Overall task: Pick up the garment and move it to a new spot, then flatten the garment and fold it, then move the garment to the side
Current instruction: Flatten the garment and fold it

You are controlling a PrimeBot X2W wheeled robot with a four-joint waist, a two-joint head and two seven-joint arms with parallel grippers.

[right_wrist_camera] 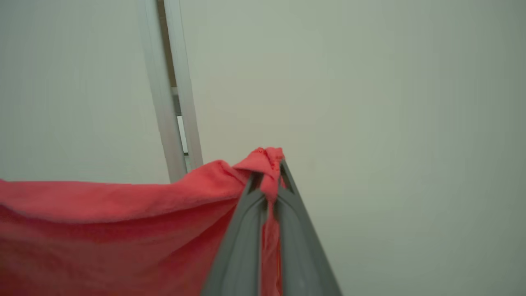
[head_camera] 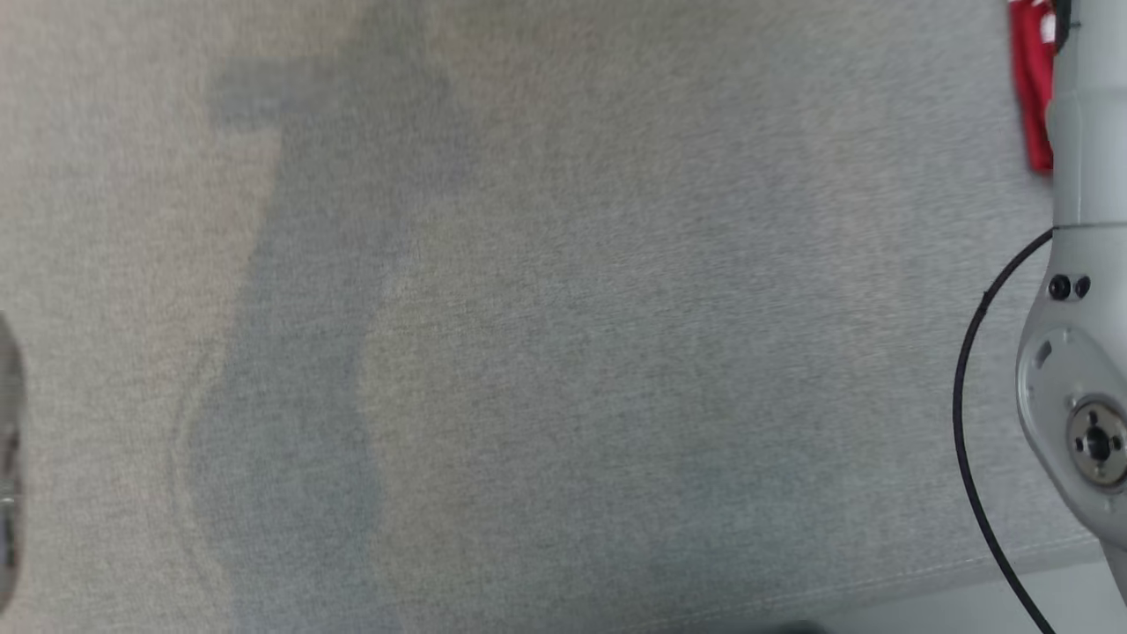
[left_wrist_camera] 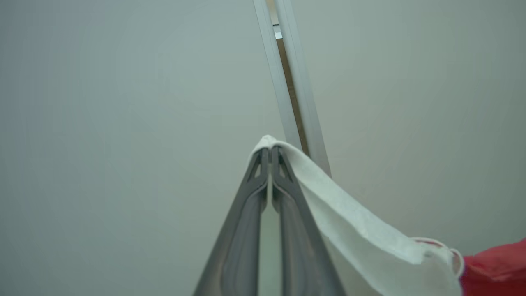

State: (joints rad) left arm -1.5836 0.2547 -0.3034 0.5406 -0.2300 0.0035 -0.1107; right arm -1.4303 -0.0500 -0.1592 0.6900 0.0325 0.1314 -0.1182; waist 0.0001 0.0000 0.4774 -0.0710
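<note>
Garment (right_wrist_camera: 102, 213) held aloft between both arms, with the first stage of the task under way. The left gripper (left_wrist_camera: 269, 150) has its jaws pressed together on a white edge (left_wrist_camera: 349, 213) of the cloth, which trails off to the red body at the lower right of the left wrist view. The right gripper (right_wrist_camera: 269, 172) pinches a bunched red corner, and the rest of the cloth sags away to that view's left. Both wrist views look past the fingertips at a pale wall (right_wrist_camera: 370, 102) and an upright rail (left_wrist_camera: 287, 82), which suggests that the cloth hangs clear of the grey surface (head_camera: 528, 352). In the head view that surface spreads across the frame, somewhat blurred, and a strip of red shows at the upper right, beside the right arm (head_camera: 1083, 264). Judged from this, the pick-up is done, the carry to the new spot is probably in progress, and the set-down is not yet made. Left to do: lay the garment down, flatten it, fold it, and move it to the side. Where the new spot lies cannot be told.
</note>
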